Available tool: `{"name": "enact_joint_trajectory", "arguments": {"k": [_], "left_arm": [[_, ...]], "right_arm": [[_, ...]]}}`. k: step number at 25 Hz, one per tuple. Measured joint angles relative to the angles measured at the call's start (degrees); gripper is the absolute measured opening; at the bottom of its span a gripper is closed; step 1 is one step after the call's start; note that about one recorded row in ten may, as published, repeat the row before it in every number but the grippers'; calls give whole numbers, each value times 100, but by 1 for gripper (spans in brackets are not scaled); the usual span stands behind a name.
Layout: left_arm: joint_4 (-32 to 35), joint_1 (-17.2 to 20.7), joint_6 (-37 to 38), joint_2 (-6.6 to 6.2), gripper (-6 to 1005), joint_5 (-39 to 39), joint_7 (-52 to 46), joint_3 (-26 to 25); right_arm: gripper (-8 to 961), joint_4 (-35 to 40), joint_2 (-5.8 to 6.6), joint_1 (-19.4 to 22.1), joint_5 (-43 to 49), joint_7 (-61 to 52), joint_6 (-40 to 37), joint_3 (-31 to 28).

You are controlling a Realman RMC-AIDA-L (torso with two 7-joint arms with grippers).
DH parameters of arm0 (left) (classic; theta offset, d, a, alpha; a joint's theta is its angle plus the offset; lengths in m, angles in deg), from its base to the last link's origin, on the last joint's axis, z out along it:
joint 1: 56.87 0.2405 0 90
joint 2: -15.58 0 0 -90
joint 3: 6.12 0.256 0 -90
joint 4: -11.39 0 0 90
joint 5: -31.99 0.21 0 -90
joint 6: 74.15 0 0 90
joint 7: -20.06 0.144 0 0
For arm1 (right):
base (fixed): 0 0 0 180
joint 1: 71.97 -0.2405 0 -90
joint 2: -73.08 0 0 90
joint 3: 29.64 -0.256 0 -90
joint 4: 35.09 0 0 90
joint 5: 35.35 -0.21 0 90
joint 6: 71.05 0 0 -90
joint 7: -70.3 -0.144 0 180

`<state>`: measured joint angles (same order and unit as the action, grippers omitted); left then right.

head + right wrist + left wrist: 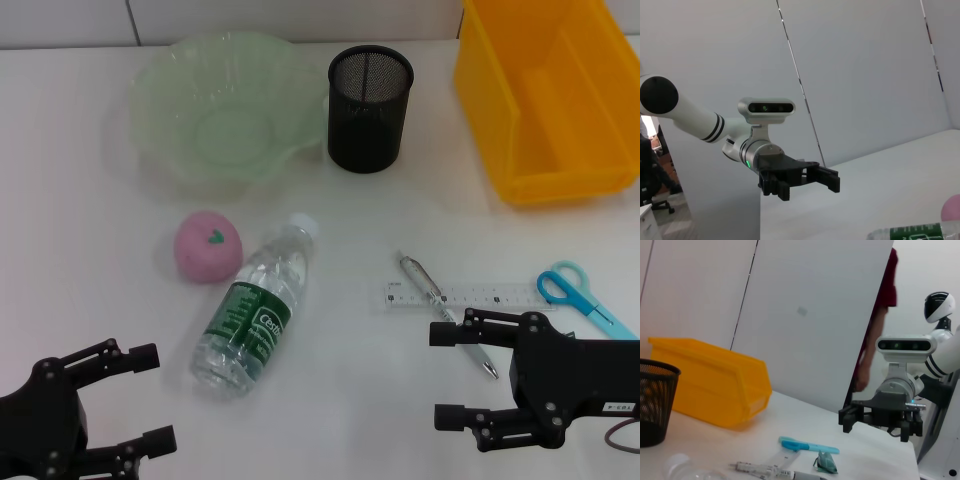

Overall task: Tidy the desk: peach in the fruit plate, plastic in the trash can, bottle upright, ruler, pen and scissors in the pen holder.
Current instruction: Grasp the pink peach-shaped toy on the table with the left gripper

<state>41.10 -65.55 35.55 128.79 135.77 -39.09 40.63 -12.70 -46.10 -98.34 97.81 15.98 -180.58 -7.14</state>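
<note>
Both pincers low at near edge, spread wide, holding nothing: left pincer (150, 395), right pincer (440, 375). Bottle (255, 308) lies flat beside peach (207, 247). Pen (445, 312) seems to cross the ruler (470, 296); scissors (585, 298) far right.

the only wording i could partly read was on the bottle (252, 314), which lay on its side on the table: its green label (252, 314) carried white script that looked like "cestbon", though i could not make out every letter. the ruler (470, 296) showed printed tick marks and tiny figures along its edge, too small for me to read. a small white tag (618, 407) sat on the body of the right gripper (450, 374), its print too small to read. the pen (446, 313) bore marks i could not tell. nothing readable stood elsewhere in the wrist views.
</note>
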Motion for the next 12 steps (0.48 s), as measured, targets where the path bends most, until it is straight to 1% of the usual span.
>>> {"name": "enact_joint_trajectory", "arguments": {"k": [12], "left_arm": [[-15, -10, 73, -7, 834, 2, 0, -34]], "right_arm": [[810, 2, 1, -19, -9, -21, -3, 0]]}}
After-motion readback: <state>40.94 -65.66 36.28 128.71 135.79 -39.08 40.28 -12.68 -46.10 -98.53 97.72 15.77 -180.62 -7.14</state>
